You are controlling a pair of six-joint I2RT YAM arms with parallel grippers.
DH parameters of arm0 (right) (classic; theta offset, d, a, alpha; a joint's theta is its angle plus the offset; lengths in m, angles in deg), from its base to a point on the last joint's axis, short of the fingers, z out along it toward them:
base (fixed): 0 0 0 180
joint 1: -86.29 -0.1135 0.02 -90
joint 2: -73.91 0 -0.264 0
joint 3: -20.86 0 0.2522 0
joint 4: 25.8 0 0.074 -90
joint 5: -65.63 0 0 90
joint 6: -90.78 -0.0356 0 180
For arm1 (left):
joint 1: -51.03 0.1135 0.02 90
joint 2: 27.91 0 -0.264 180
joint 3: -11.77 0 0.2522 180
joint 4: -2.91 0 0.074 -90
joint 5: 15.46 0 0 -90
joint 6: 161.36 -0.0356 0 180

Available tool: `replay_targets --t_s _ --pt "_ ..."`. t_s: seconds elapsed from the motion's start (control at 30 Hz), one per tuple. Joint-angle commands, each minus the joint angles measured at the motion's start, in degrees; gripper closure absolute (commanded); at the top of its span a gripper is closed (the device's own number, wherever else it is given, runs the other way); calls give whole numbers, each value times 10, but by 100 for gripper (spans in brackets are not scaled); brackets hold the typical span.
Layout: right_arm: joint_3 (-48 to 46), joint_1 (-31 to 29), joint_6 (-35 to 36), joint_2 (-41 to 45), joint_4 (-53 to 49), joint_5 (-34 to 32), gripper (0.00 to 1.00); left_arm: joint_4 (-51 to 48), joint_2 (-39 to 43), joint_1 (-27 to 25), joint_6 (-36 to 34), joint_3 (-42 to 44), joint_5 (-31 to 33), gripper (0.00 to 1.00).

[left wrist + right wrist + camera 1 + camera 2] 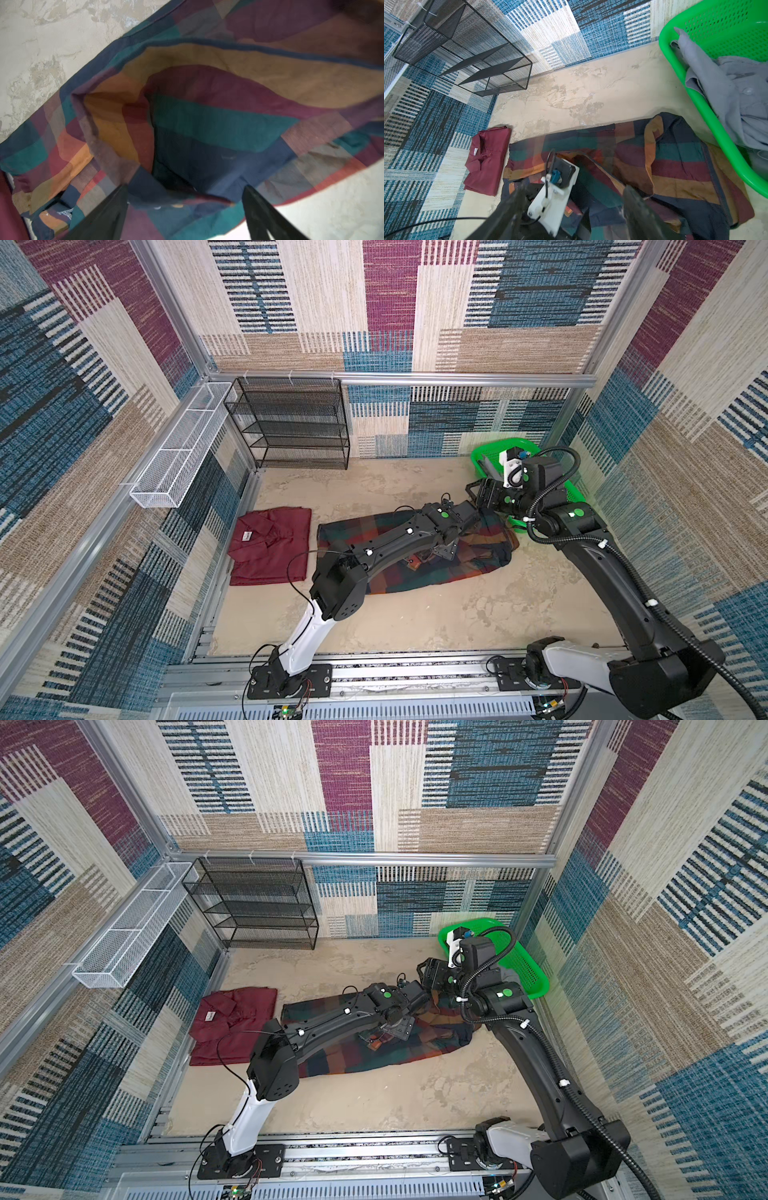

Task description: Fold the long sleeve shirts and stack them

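Plaid shirt (415, 574): on bench (415, 626), part-folded, beside folded maroon shirt (270, 547). Left fingers (112, 207) spread astride its navy fold, likely to fold next; right fingers (637, 207) spread, empty, above. Grey shirt (726, 93): in green basket (726, 25).

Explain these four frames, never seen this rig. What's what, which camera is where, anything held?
It is a two-armed robot: the left arm and right arm stand at the near edge of the table, each ending in a two-finger gripper. Both top views come from one camera head above, looking down on everything. The other two pictures come from cameras on the wrists, looking along the fingers. On the table lie a folded maroon shirt and, beside it, a plaid shirt, partly folded. A grey shirt sits crumpled in the green basket. The left gripper is low over the plaid shirt, jaws apart with a fold of cloth between them; no firm grip shows. The right gripper hovers open, holding nothing.
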Motion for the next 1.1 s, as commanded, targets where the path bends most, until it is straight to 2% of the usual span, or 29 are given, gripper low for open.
replay_targets --t_s 0.0,0.13,0.2,0.37,0.5,0.67,0.87,0.97,1.07 --pt "-8 0 16 13 2 -7 24 -20 -18 8 -21 -15 -6 23" --pt "-15 1 19 25 3 -8 24 -20 -22 18 -28 -16 -12 34" --pt "-17 1 21 27 4 -8 24 -20 -23 21 -32 -14 -25 44" --pt "-20 2 22 28 7 -7 24 -20 -22 25 -39 -6 -41 71" --pt "-24 1 19 28 7 -9 24 -19 -3 36 -43 -5 -71 100" --pt "-47 2 7 23 11 -18 24 -15 66 60 -40 -1 -158 100" --pt "-91 8 -25 -7 49 -11 24 2 164 101 -17 22 -371 100" --pt "-109 10 -47 -34 80 7 24 43 229 133 13 87 -457 100" --pt "-118 14 -64 -70 115 9 24 137 302 183 69 206 -563 100"
